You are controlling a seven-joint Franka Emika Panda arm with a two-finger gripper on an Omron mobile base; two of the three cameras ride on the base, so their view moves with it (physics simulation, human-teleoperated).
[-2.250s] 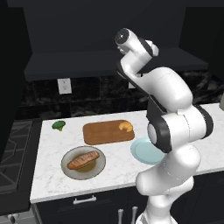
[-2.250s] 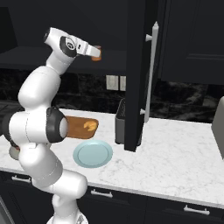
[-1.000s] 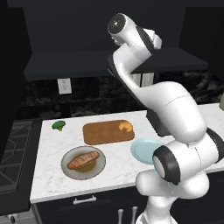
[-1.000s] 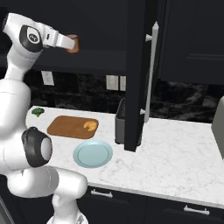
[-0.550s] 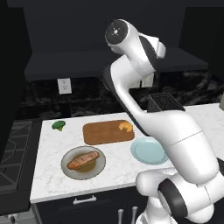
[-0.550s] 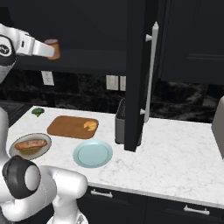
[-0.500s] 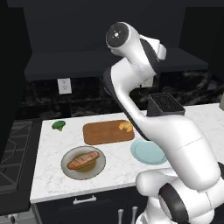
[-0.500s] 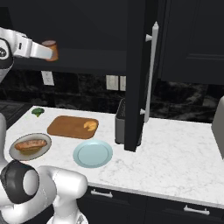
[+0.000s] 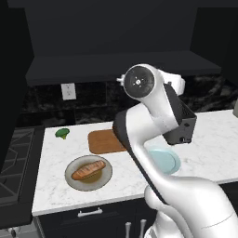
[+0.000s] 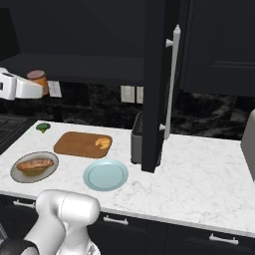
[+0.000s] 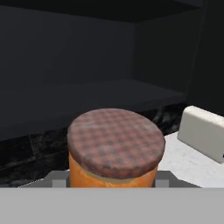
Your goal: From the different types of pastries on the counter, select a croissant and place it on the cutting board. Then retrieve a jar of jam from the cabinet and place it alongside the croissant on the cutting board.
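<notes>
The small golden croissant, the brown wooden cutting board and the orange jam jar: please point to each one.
small golden croissant [image 10: 103, 143], right base view, its middle.
brown wooden cutting board [image 10: 74, 144], right base view, bare wood.
orange jam jar [image 11: 114, 142], hand view, its checked lid.

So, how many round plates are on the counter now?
2. A grey plate holding the long brown loaf lies near the counter's front left, and a light-blue plate lies in front of the cutting board. The arm hides part of the counter.

An orange jam jar [image 10: 38, 80] with a checked reddish lid stands upright in the air, the golden croissant [image 10: 103, 143] at the wooden cutting board's [image 10: 79, 145] three o'clock end.
</notes>
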